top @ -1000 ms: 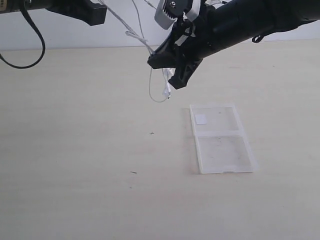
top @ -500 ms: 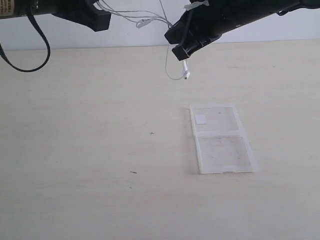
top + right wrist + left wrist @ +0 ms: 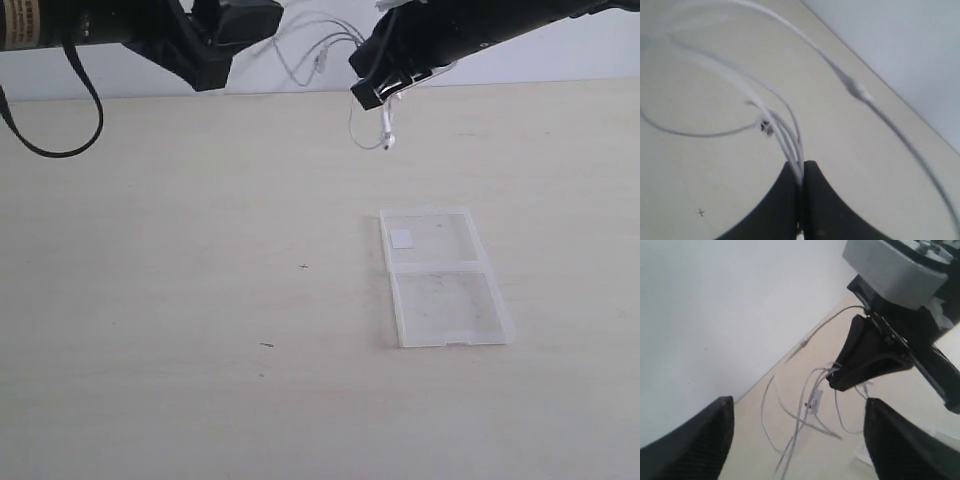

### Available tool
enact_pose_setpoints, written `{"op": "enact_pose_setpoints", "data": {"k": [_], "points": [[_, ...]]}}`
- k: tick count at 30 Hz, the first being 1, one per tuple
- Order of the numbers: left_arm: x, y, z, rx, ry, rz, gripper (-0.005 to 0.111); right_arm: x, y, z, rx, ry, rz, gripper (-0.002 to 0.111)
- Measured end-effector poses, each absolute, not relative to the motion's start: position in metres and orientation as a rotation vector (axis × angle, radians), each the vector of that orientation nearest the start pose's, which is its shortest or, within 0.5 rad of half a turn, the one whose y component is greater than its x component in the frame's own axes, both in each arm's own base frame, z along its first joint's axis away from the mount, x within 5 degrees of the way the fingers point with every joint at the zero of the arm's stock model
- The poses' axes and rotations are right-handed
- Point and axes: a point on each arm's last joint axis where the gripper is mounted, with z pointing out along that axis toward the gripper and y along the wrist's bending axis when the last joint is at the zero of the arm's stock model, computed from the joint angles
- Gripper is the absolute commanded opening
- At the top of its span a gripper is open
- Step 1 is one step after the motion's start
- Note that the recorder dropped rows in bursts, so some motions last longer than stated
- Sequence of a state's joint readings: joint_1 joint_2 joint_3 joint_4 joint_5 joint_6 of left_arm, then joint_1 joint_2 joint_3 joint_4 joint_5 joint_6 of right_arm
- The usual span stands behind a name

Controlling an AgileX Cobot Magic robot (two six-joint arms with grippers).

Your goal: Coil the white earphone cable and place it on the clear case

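Observation:
My right gripper (image 3: 385, 90) hangs high over the far side of the table, shut on several strands of the white earphone cable (image 3: 312, 48). In the right wrist view the strands (image 3: 785, 132) come out from between the closed jaws (image 3: 801, 167). One earbud (image 3: 388, 141) dangles just below that gripper. Slack loops with the inline remote run over to my left gripper (image 3: 240, 42). Its fingers (image 3: 695, 440) stand wide apart, and the strands (image 3: 812, 402) pass between them. The clear case (image 3: 445, 278) lies open flat on the table, below and in front of the right gripper, its white sticker (image 3: 402, 237) in the far half.
The beige table (image 3: 180, 300) ends at a white wall (image 3: 300, 80) just behind both arms. A black cable (image 3: 85, 110) loops down from the left arm. The right gripper's black finger (image 3: 870, 352) shows close ahead in the left wrist view.
The right gripper has lifted and drawn back to the right with the cable. The left gripper has moved right toward it, and the stretched strands have slackened into loops.

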State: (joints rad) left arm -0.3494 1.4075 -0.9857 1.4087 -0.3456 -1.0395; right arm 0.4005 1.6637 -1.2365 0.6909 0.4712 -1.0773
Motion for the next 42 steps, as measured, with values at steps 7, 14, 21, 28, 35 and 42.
{"op": "enact_pose_setpoints", "data": {"k": [7, 14, 21, 28, 35, 42], "points": [[0.286, -0.14, 0.32, 0.925, 1.63, -0.325, 0.077, 0.339, 0.163, 0.279, -1.015, 2.045, 0.215, 0.0], [0.286, -0.141, 0.324, 0.889, 1.623, -0.352, 0.063, 0.333, 0.159, 0.291, -0.961, 2.045, 0.217, 0.0], [0.29, -0.137, 0.325, 0.82, 1.651, -0.326, 0.0, 0.305, 0.15, 0.318, -0.898, 2.153, 0.306, 0.0], [0.276, -0.129, 0.336, 0.685, 1.632, -0.366, 0.0, 0.303, 0.133, 0.309, -0.682, 2.378, 0.177, 0.0], [0.237, -0.11, 0.361, 0.603, 1.523, -0.337, 0.0, 0.293, 0.123, 0.287, -0.491, 2.537, 0.155, 0.0], [0.219, -0.103, 0.368, 0.586, 1.485, -0.339, 0.0, 0.284, 0.12, 0.265, -0.371, 2.631, 0.172, 0.0]]}}
